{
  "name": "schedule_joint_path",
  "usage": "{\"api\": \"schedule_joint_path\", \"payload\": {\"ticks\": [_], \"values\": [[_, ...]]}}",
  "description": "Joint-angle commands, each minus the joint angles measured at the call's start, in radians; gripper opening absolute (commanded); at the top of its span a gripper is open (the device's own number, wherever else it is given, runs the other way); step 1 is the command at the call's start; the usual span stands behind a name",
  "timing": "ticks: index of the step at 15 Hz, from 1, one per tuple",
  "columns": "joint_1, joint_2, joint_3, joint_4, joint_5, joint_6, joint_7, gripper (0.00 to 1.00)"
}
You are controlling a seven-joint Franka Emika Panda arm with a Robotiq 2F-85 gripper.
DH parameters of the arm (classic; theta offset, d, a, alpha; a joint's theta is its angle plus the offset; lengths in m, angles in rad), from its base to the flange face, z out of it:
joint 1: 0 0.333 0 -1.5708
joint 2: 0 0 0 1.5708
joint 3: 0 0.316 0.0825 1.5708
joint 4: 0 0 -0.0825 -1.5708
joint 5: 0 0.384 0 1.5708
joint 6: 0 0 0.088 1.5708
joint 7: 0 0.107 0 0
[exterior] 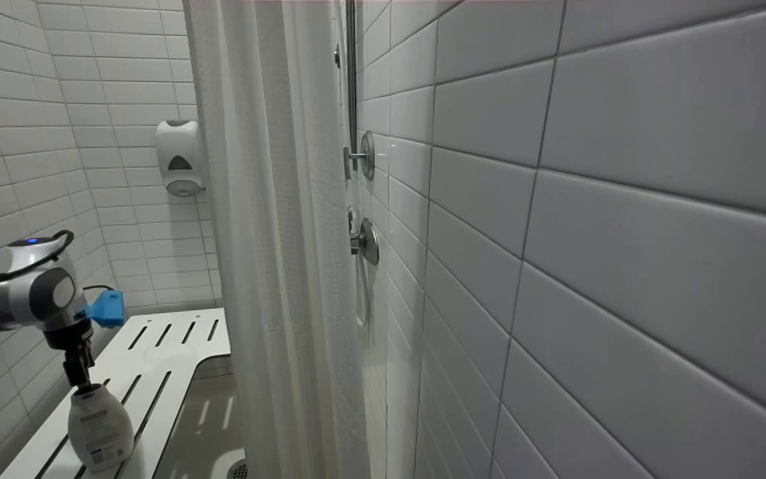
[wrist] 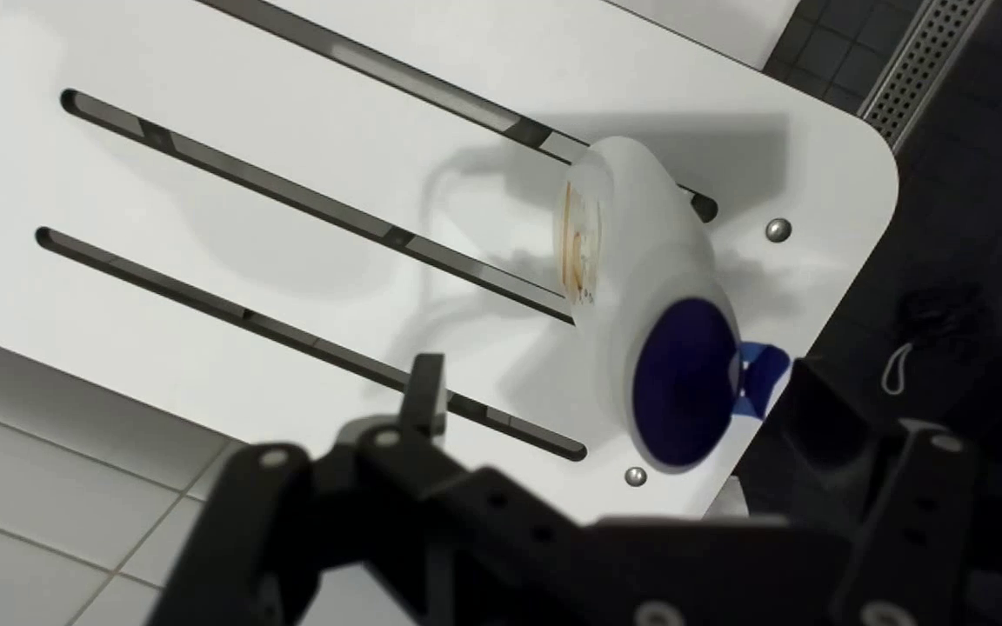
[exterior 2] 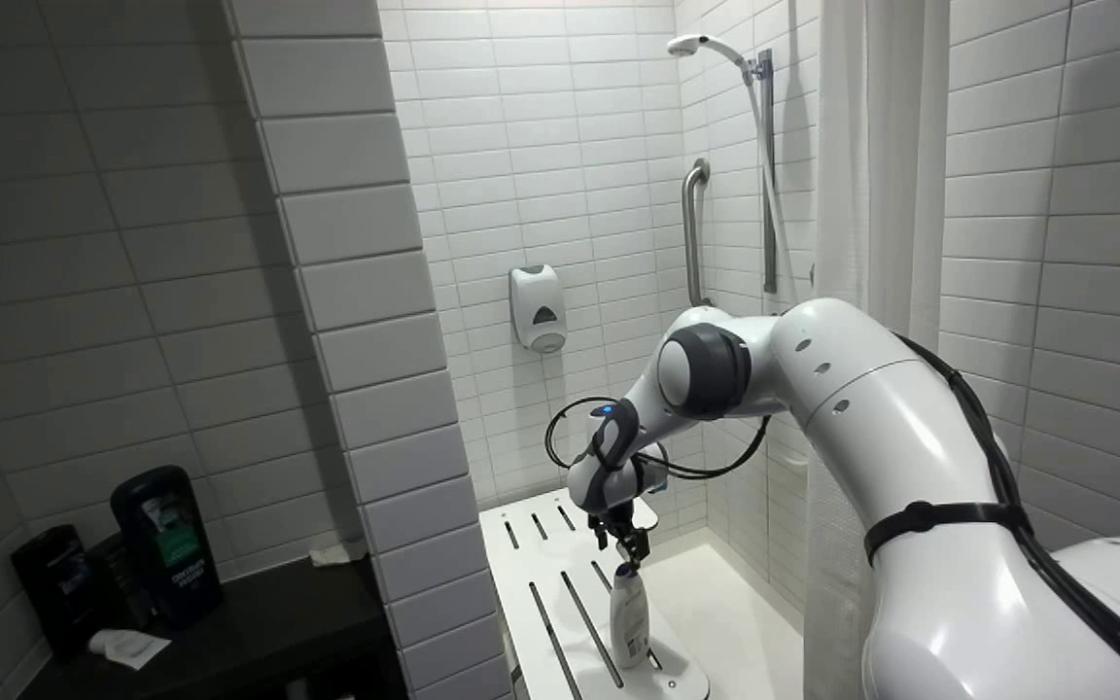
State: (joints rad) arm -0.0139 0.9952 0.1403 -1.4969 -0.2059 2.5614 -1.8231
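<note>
In an exterior view, dark toiletry bottles [exterior 2: 166, 544] stand at the lower left of the frame on a black counter [exterior 2: 278, 612], a white tube [exterior 2: 129, 647] lying in front of them. Right of a tiled pillar [exterior 2: 366, 292], a white soap dispenser [exterior 2: 539, 309] hangs near the centre. At the bottom, just right of centre, a white bottle [exterior 2: 630, 622] with a dark blue cap [wrist: 684, 382] stands on a slotted white bench [exterior 2: 550, 561]. The gripper [wrist: 618, 365] is at the bottle's top; in the wrist view its jaws stand wide apart, unclenched, the cap showing between them. Farther right come a grab bar [exterior 2: 691, 238], a shower head [exterior 2: 684, 45] at the top, a pale curtain [exterior 2: 891, 146] and the white robot arm [exterior 2: 861, 369] at lower right.
</note>
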Motion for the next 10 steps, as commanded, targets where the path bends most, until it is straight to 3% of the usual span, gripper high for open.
{"api": "schedule_joint_path", "payload": {"ticks": [1,10], "values": [[-0.003,-0.006,-0.010,-0.027,0.006,0.034,0.054,1.00],[-0.025,0.037,0.004,0.003,0.006,0.001,0.044,1.00]]}}
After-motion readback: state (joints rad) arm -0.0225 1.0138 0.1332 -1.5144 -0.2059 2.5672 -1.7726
